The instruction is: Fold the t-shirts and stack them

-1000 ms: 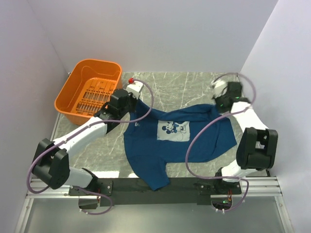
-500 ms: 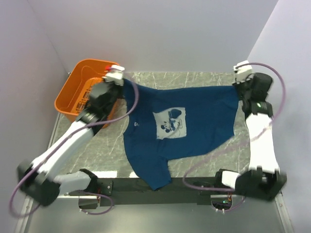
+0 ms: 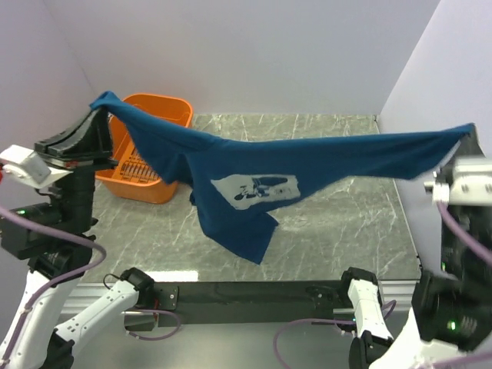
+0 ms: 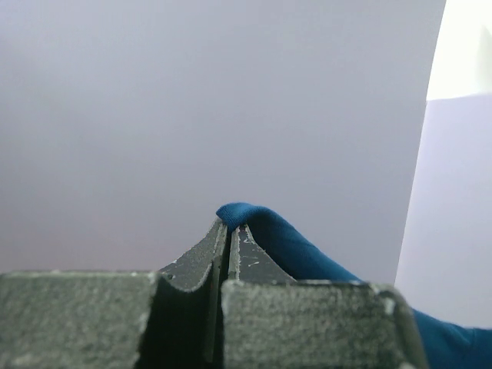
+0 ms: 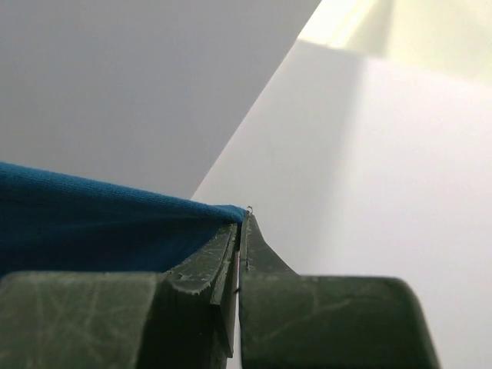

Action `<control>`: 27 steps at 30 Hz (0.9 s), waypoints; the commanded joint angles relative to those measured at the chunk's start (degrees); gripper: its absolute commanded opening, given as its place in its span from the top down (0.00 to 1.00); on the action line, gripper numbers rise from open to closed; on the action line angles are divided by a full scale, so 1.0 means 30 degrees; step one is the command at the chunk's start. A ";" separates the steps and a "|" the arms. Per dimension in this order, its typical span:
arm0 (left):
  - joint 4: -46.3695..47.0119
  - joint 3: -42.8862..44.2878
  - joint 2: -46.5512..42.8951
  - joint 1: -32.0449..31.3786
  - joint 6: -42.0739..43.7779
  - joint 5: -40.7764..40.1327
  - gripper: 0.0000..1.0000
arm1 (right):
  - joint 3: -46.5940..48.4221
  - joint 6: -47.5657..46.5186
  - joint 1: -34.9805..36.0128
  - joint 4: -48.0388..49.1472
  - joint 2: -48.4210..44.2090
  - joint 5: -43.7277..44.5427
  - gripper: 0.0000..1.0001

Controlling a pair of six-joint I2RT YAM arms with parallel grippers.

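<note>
A dark navy-blue t-shirt [image 3: 323,157] with a pale cartoon print [image 3: 255,187] hangs stretched in the air between both arms, well above the marble table [image 3: 338,223]. My left gripper [image 3: 102,110] is shut on one corner of the cloth at upper left; the left wrist view shows blue fabric [image 4: 284,242] pinched at the fingertips [image 4: 229,227]. My right gripper [image 3: 466,132] is shut on the opposite corner at far right; blue cloth [image 5: 92,223] runs off leftward from its tips [image 5: 241,219]. The shirt's lower part sags down toward the table.
An orange plastic basket [image 3: 171,108] stands at the back left of the table, partly hidden behind the raised shirt and left arm. White walls close in the back and both sides. The black rail [image 3: 254,294] with the arm bases runs along the near edge.
Both arms have swung up and outward, lifting the t-shirt off the table and pulling it taut between them. A second ago it lay spread on the marble.
</note>
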 commanded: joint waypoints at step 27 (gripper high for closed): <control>-0.0835 0.7664 2.4812 -0.0004 -0.1705 -0.0957 1.00 | -1.5328 0.2108 -0.0197 1.2676 1.3136 -0.1055 1.00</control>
